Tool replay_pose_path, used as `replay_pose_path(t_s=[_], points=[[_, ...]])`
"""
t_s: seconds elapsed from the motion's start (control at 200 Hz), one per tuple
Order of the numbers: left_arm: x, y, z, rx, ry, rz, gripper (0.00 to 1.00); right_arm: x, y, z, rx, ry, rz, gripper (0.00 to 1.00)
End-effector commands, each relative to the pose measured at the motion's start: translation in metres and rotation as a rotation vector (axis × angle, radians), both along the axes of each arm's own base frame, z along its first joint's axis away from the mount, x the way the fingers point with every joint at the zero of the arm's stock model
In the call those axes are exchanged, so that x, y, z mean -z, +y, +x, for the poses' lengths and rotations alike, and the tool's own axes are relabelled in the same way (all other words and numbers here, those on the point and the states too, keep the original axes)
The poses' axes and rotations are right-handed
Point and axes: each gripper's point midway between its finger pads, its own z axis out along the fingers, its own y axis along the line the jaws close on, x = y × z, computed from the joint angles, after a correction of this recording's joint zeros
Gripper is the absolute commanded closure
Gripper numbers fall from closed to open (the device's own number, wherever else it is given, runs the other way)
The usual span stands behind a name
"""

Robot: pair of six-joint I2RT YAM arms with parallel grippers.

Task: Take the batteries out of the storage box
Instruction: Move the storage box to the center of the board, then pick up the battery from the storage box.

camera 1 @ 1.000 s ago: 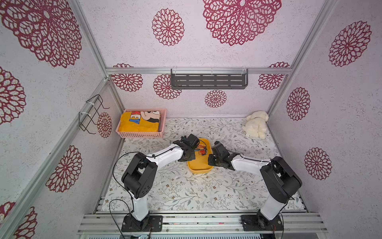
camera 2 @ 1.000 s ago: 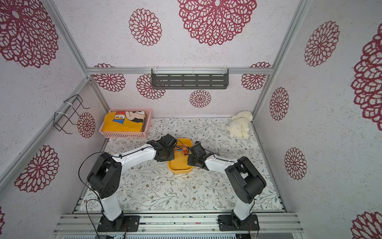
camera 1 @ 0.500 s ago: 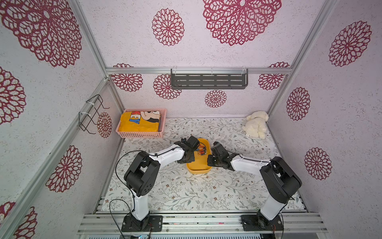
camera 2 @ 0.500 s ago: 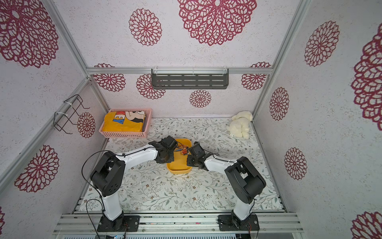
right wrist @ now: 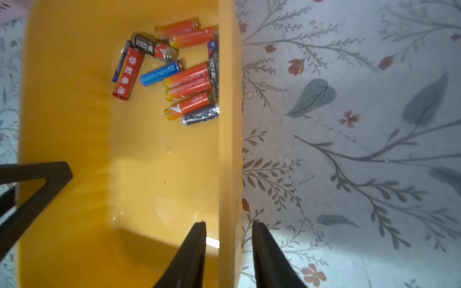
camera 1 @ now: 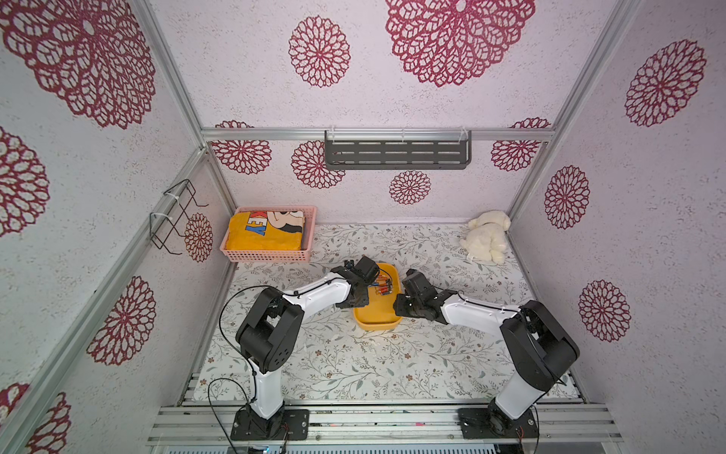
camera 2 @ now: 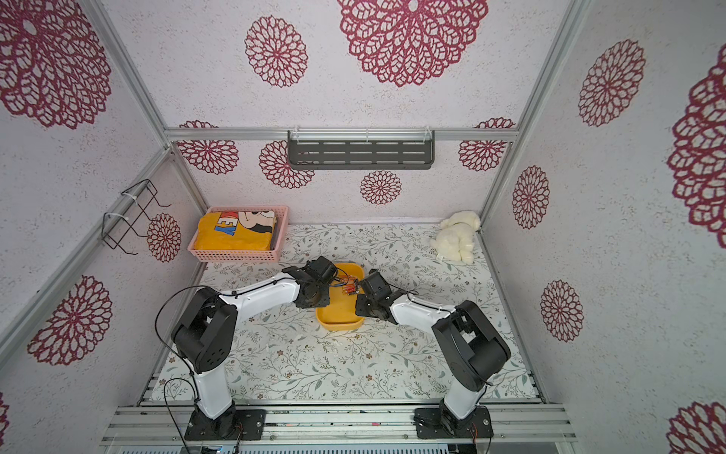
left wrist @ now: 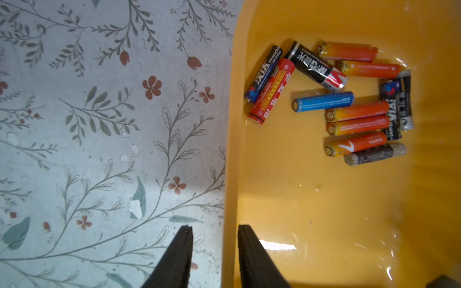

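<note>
Floral table [camera 1: 353, 353] with box [camera 1: 377, 318] sitting on it mid-way. Pink basket [camera 1: 267, 255] is well off the box's far-left corner and white toy [camera 1: 487, 239] well off its far right; neither matters here.

All batteries [left wrist: 324, 101] are inside the box, about a dozen. They lie loose on the floor in the box's far half, some touching, a few against the right wall. Near half of the box is bare. None visible out on the table.

At the box's left wall, left gripper [left wrist: 214, 227] straddles the rim, one finger outside and one inside. Jaws are apart with a clear gap on the outer side, so no clamp. At the box's right wall, right gripper [right wrist: 229, 222] does the same, with gaps on both sides of the wall and nothing held.

Step, my read: set-up for single picks of the batteries, not a two-arm hold on the box to tip them out, though neither gripper is over the cluster yet. Task barely begun.

Next move calls for a gripper going over the cluster, closing on one battery, then lifting it out, so the batteries leave the box one by one. Being round, they'll likely roll, and the smooth thin batteries may slip.
</note>
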Motion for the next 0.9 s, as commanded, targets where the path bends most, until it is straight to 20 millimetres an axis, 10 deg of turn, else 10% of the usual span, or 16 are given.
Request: replay_pose_path(t_s=[0.0, 0.34, 0.635, 0.896], points=[[-0.022, 0.0, 0.008, 0.016, -0.052, 0.015, 0.63, -0.042, 0.002, 0.01, -0.016, -0.092, 0.012, 0.56], [-0.121, -0.018, 0.053, 0.134, -0.279, 0.029, 0.59, -0.124, -0.032, 0.038, -0.075, -0.472, 0.029, 0.54], [-0.072, -0.065, 0.091, 0.221, -0.093, 0.039, 0.66, -0.141, -0.053, 0.027, -0.204, -0.667, 0.347, 0.59], [-0.029, -0.055, 0.099, 0.196, 0.016, 0.045, 0.66, -0.127, -0.061, 0.022, -0.198, -0.678, 0.295, 0.59]])
